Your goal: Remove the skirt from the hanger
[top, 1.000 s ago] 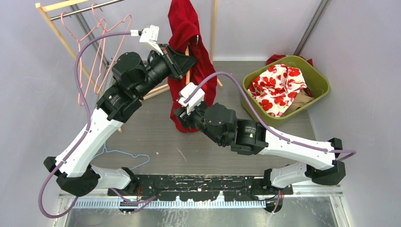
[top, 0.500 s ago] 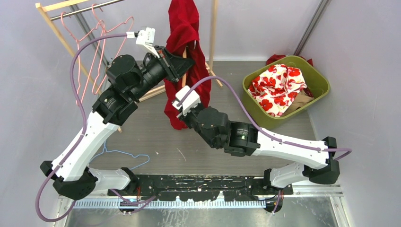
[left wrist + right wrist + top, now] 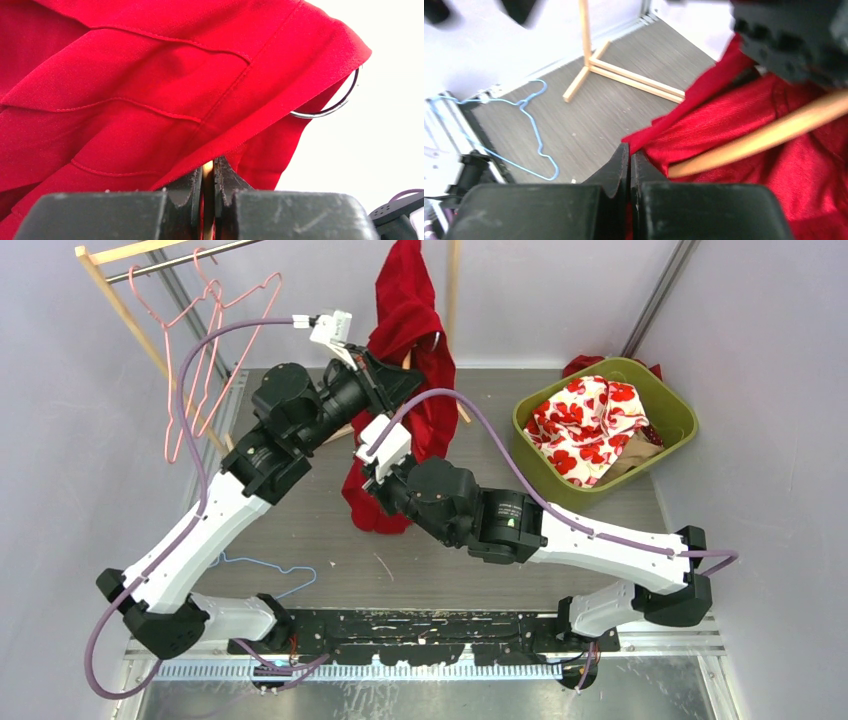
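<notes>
A red skirt (image 3: 402, 315) hangs on a wooden hanger at the back middle. In the right wrist view the hanger's bar (image 3: 769, 136) crosses the red cloth. The hanger's metal hook (image 3: 334, 102) sticks out past the fabric in the left wrist view. My left gripper (image 3: 398, 380) is shut on a thin wooden part of the hanger (image 3: 208, 169), with the skirt (image 3: 150, 90) draped just above it. My right gripper (image 3: 378, 502) is lower down, shut on the skirt's lower edge (image 3: 664, 131); red cloth shows between its jaws (image 3: 629, 152).
A green basket (image 3: 682, 412) with a red-and-white floral cloth (image 3: 585, 425) stands at the right. Pink wire hangers (image 3: 205, 350) hang on a wooden rack (image 3: 100, 280) at the back left. A blue hanger (image 3: 268, 576) lies on the floor near the left arm's base.
My right gripper has closed on the skirt's lower edge and shifted left. The left arm has lowered the hanger and skirt a little.
</notes>
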Robot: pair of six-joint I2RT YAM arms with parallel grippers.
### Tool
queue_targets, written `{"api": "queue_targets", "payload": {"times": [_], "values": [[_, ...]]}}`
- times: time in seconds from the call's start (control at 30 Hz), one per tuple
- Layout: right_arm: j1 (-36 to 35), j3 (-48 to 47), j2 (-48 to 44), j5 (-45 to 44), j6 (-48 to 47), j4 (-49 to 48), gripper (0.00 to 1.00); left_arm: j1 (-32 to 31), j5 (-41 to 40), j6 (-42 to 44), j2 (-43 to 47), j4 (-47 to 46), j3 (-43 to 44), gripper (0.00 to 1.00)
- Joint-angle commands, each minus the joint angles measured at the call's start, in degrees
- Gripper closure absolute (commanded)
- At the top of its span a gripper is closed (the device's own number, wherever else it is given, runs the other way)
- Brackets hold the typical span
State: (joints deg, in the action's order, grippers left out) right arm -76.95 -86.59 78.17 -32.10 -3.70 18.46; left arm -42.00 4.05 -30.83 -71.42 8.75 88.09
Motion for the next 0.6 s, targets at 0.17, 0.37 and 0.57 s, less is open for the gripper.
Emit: {"api": "queue_targets", "payload": {"times": [0.17,0.37,0.57], "values": [[-1.14,6.71,-0.41,5.84,7.81,-14.95,0.98,-0.36,0.60,-4.31,-6.64,-23.27,5.42,1.00],[-1.00,14.44,1.27,-0.28,7.93,-17.74,0.98,-0.46,-1.16,-13.09,-6.68,-26.65,9.26,1.00],[-0.99,19.78,-2.31,-7.99,7.00,-11.25,0.96,-0.47,-1.27,-9.95,-2.32,-13.61,15.12,1.00]]}}
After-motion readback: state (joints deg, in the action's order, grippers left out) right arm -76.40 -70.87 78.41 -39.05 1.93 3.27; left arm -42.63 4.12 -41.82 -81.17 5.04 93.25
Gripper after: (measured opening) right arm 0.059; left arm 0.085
